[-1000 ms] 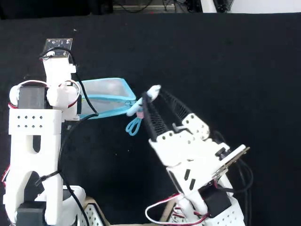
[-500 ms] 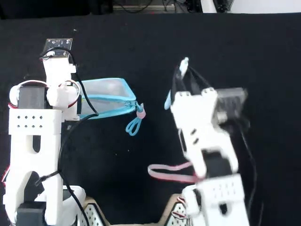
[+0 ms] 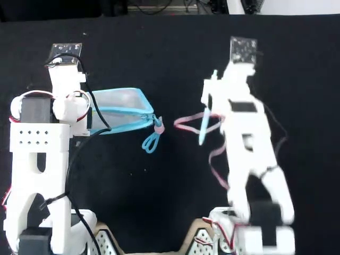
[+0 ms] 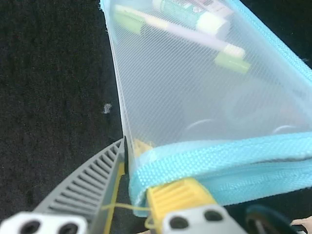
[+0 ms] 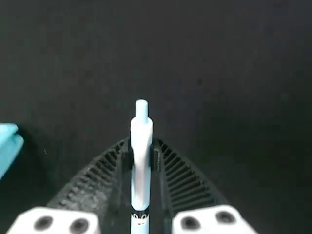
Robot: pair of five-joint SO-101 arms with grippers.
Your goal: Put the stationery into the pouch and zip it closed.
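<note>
My left gripper point(image 4: 130, 148) is clamped on the mesh pouch point(image 4: 195, 97) at its end, and my right gripper point(image 5: 141, 148) grips a pale blue pen point(image 5: 141, 122) over the table point(image 3: 297, 79), well apart from the pouch.

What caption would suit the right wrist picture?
Right gripper clamping a pale blue plastic pen, black table surface behind.

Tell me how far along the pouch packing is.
Done: a glue stick and a marker already lie inside the mesh pouch. In hand: left gripper clamps the pouch's corner; right gripper holds a light blue pen. Left: pen in, zip shut.
</note>
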